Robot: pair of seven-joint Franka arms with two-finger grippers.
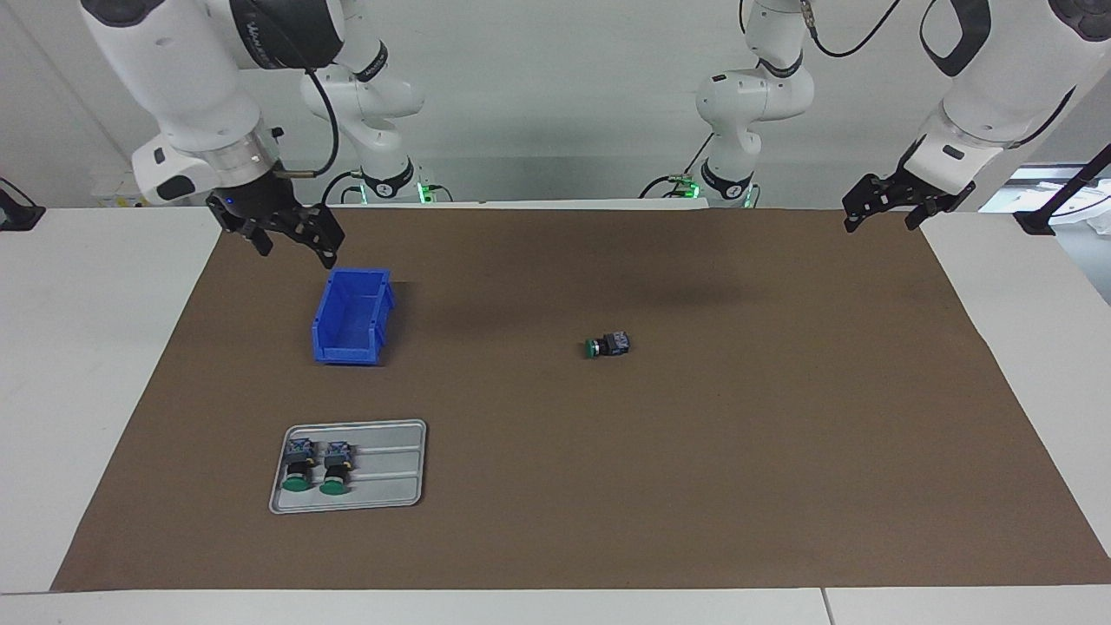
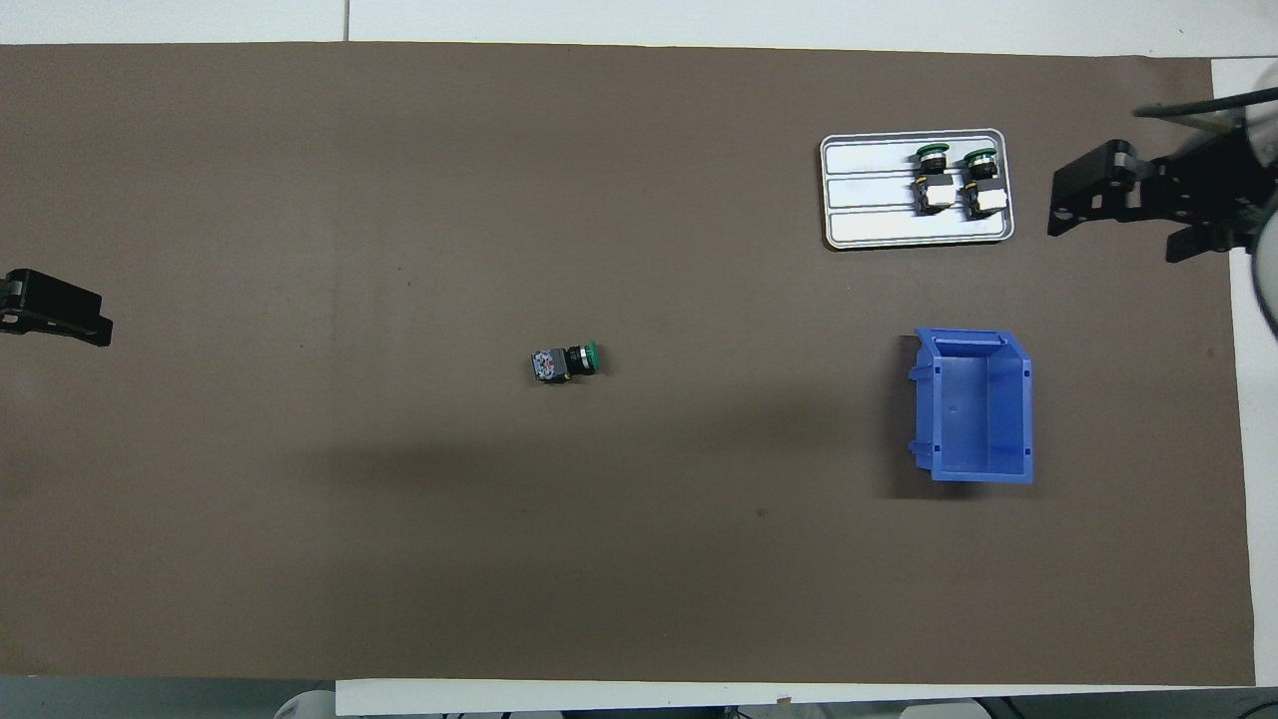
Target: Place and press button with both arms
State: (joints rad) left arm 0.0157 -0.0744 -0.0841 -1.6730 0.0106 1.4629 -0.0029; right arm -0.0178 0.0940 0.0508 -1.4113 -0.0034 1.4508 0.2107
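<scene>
A button (image 1: 606, 346) (image 2: 565, 361) with a green cap and blue-grey block lies on its side near the middle of the brown mat, apart from both grippers. Two buttons (image 1: 299, 464) (image 1: 335, 470) like it lie side by side on the grey ridged tray (image 1: 391, 473) (image 2: 869, 190). My right gripper (image 1: 295, 252) (image 2: 1118, 240) hangs open and empty over the mat's end by the tray and the blue bin. Over the mat's edge at the left arm's end, my left gripper (image 1: 879, 224) (image 2: 70, 320) is raised, open and empty.
An empty blue bin (image 1: 351, 317) (image 2: 978, 404) stands at the right arm's end, nearer to the robots than the tray. The brown mat (image 1: 694, 486) covers most of the white table.
</scene>
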